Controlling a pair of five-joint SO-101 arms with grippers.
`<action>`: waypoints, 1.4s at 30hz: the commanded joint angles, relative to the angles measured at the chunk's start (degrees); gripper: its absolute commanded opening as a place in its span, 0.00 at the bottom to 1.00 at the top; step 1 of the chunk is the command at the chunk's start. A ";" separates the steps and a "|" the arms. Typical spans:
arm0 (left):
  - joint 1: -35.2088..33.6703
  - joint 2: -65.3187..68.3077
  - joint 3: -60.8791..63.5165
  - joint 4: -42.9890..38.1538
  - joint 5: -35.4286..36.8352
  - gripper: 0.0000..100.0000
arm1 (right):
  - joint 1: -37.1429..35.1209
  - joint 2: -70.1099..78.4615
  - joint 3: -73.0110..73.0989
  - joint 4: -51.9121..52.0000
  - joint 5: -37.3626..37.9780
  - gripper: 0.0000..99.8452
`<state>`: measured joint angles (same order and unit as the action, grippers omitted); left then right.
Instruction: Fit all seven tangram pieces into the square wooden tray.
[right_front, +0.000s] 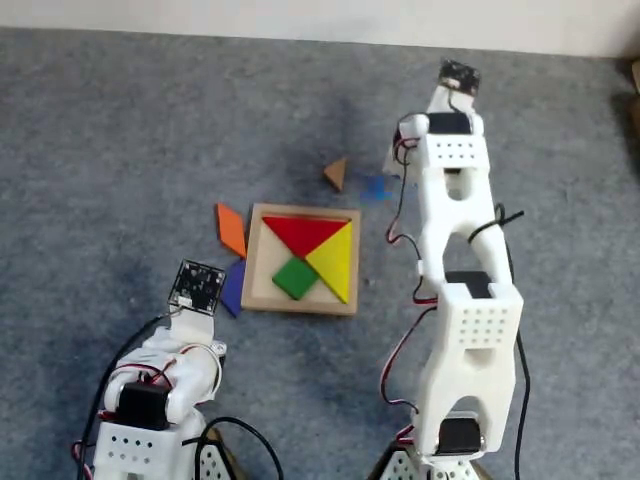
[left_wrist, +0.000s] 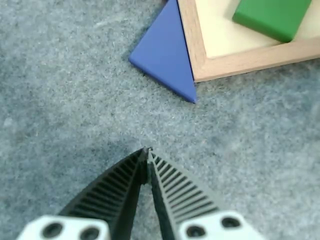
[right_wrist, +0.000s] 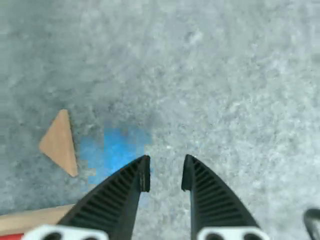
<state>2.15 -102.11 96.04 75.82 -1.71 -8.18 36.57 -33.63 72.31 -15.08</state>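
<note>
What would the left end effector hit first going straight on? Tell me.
Probably the blue triangle lying against the wooden tray, though the carpet may come first; depth is unclear.

three pieces (right_front: 306, 235) in tray (right_front: 264, 278), four outside

Soft, even light; faint diffuse shadows near the wooden tray (right_front: 251, 262)

Both my arms are out, claws pointing down.
My left arm (right_front: 165, 375) sits folded close to its base, and the left claw (left_wrist: 148, 156) is closed and empty, ribbed fingers meeting at the tips. My right arm (right_front: 460, 250) stretches far forward; the right claw (right_wrist: 165, 174) is empty, fingers parted by a narrow gap.
</note>
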 joint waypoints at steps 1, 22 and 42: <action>-0.48 -1.89 1.10 0.26 -0.44 0.01 | -1.45 -5.32 -3.56 1.01 2.46 0.10; -0.48 -1.89 1.10 0.26 -0.44 0.01 | -12.70 -4.97 -3.38 -8.31 15.65 0.10; -0.48 -1.89 1.10 0.26 -0.44 0.01 | -12.09 6.11 -1.80 -9.45 10.55 0.20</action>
<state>2.15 -102.11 96.04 75.82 -1.71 -21.27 44.13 -33.63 60.62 -4.18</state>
